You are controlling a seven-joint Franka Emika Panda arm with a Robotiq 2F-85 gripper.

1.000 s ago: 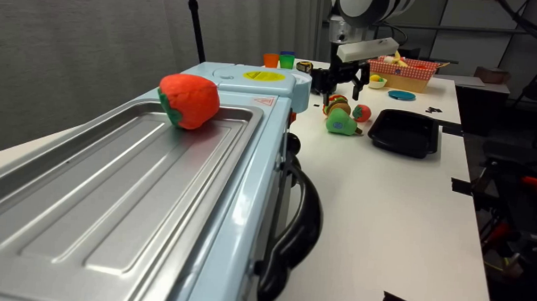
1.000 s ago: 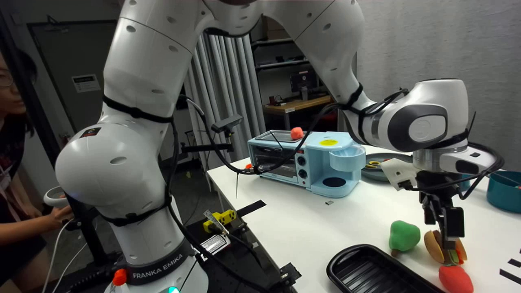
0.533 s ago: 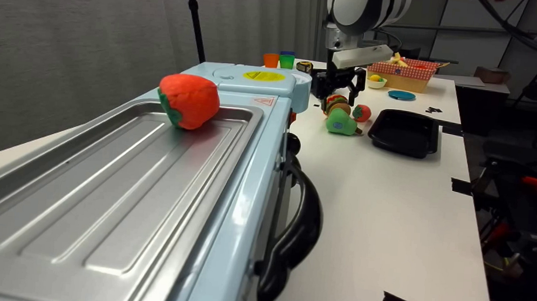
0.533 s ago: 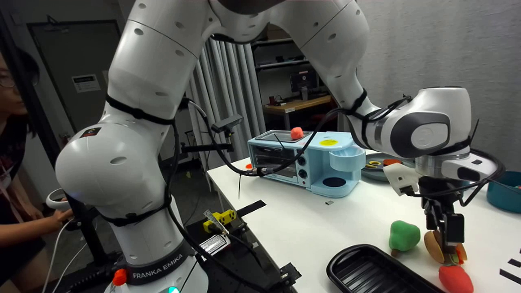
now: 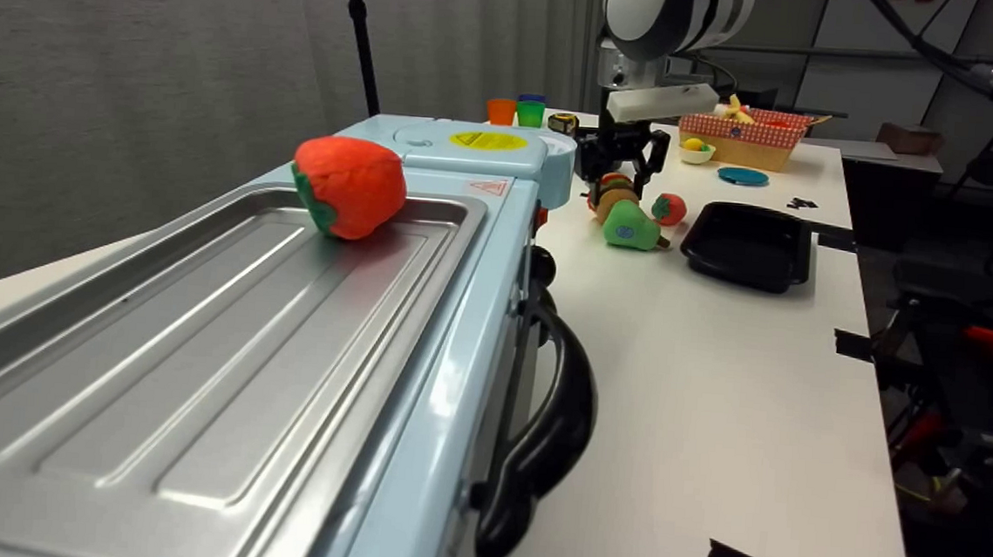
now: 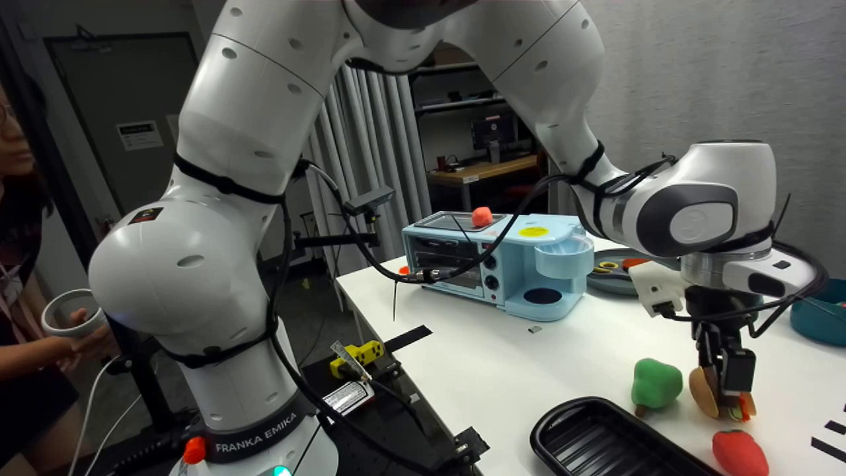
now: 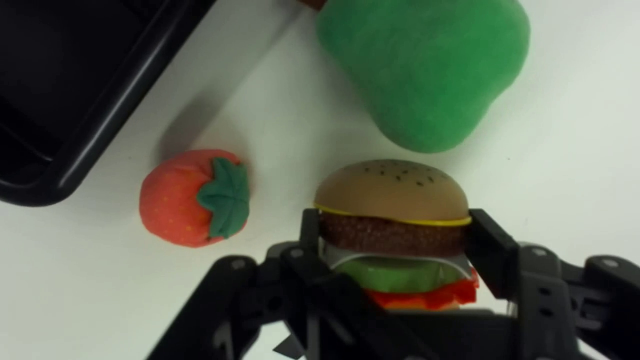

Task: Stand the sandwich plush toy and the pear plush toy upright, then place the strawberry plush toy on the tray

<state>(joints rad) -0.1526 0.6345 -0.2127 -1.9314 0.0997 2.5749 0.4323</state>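
My gripper [image 7: 395, 222] points down with its fingers [image 7: 311, 225] pressed against both sides of the sandwich toy [image 7: 392, 192]. The sandwich toy lies on its edge, layers vertical, and shows in both exterior views [image 5: 615, 211] [image 6: 702, 395]; whether it touches the table cannot be told. The green pear toy [image 6: 655, 383] lies on its side beside it, stem towards the black tray [image 6: 543, 430]; it also shows in the wrist view [image 7: 435, 65]. The red strawberry toy [image 7: 172, 200] lies between the sandwich toy and the tray's rim [image 7: 120, 100], on the white table.
A light blue toaster oven [image 6: 522, 264] stands on the table with a large red-orange plush [image 5: 354, 190] on top. A checked basket [image 5: 746, 146], a small bowl [image 5: 695, 157] and a blue disc [image 5: 743, 177] stand beyond. A teal pot [image 6: 816, 317] is at the right.
My gripper has come down around the sandwich toy and closed on it. The sandwich toy has shifted slightly away from the strawberry toy. Pear, strawberry and tray have not moved.
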